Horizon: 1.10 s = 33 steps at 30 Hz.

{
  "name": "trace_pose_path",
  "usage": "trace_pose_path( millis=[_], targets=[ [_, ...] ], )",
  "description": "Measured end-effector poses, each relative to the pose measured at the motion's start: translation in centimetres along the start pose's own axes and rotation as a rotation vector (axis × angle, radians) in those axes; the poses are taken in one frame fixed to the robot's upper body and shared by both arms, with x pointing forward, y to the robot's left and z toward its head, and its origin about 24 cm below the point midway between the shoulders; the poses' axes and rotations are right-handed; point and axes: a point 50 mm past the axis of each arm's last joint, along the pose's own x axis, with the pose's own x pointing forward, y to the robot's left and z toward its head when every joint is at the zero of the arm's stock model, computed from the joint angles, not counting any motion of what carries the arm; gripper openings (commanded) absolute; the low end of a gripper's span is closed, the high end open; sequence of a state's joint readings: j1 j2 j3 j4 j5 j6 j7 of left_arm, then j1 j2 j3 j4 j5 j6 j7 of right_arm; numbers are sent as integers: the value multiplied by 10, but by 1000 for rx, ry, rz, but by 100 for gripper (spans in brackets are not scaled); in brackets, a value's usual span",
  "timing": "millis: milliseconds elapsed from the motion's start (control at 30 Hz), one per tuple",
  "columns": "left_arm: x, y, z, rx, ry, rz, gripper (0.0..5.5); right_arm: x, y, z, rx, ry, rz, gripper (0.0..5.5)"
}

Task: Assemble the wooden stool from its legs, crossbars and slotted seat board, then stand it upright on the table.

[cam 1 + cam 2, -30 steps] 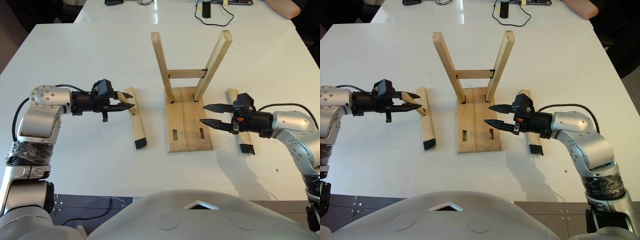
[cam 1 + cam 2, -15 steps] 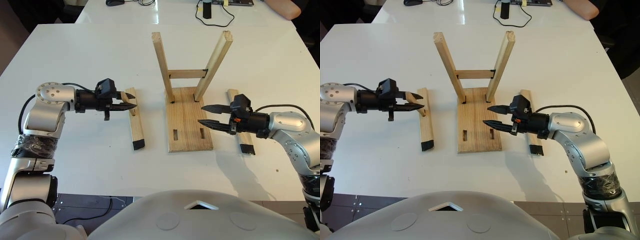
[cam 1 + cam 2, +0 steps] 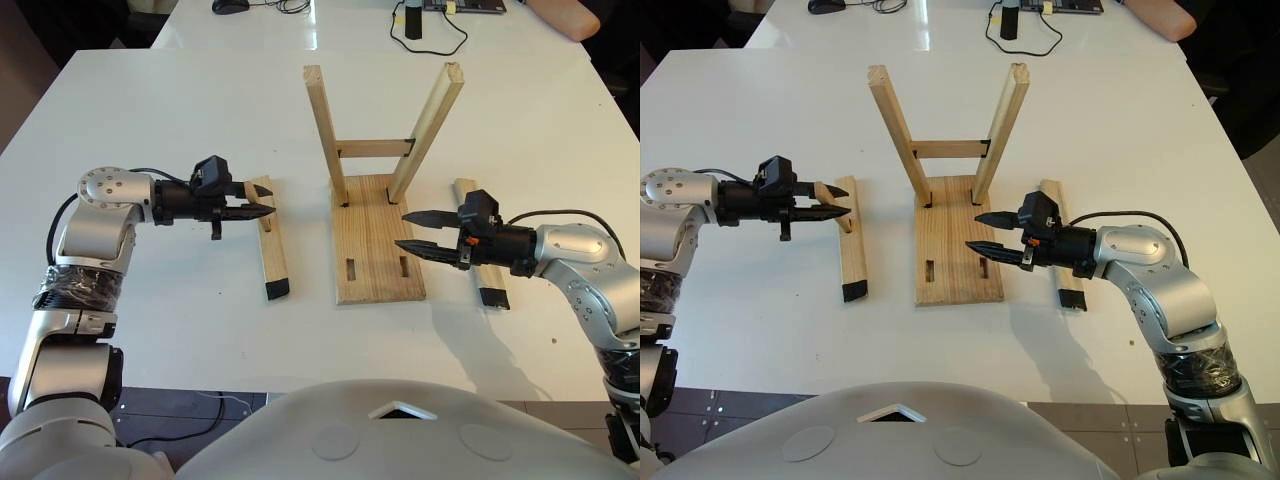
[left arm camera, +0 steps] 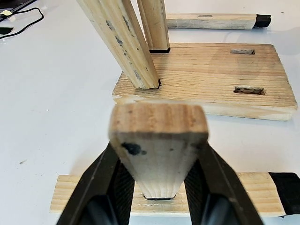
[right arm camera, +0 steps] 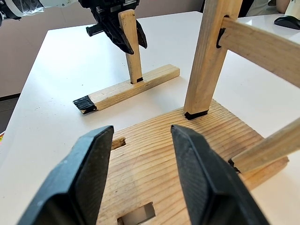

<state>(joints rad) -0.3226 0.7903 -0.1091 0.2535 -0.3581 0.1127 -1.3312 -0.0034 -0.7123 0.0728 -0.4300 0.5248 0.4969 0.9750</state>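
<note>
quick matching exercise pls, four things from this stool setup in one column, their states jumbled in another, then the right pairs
Things:
1. left gripper
2. right gripper
3. seat board
4. right loose leg

States:
A. open, over the board's right side
B. lying flat on the table, not held
C. shut on a short crossbar standing in the left leg
D. lying flat, two legs standing in its far slots, near slots empty

Pairs: 1-C, 2-A, 3-D, 4-B

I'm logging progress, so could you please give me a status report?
Left gripper shut on crossbar, set in loose leg. Right gripper open over seat board. Nothing blocking.
</note>
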Motion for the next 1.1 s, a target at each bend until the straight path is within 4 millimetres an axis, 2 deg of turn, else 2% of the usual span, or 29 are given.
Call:
trace_pose_path(
  millis=[400,433,467,500,533,567,833,967,1033,1100],
  targets=[
    [3,-2,-6,-43,-49,36,129,-1,-3,0,-15,13,7,225],
    [3,-2,-6,-45,-49,39,165,-1,-3,0,-16,14,7,225],
    [3,-2,-6,-46,-48,41,178,-1,-3,0,-16,15,7,225],
    [3,-5,-17,-94,5,36,193,0,-4,1,-21,13,9,225],
    [3,-14,-39,-192,62,28,213,-1,-4,1,-26,13,8,225],
    [7,-25,-52,-256,58,2,225,-1,-4,0,-23,19,4,225],
    [8,-27,-50,-244,47,-2,339,-1,-5,-1,-32,28,-1,225],
    [4,-28,-48,-258,23,42,339,-1,-5,-1,-33,29,-1,225],
    [-2,-28,-41,-264,-24,71,339,-1,-5,-1,-34,29,-1,225],
    [-9,-25,-19,-232,-119,97,339,-1,-4,-1,-36,28,0,225]
  ],
)
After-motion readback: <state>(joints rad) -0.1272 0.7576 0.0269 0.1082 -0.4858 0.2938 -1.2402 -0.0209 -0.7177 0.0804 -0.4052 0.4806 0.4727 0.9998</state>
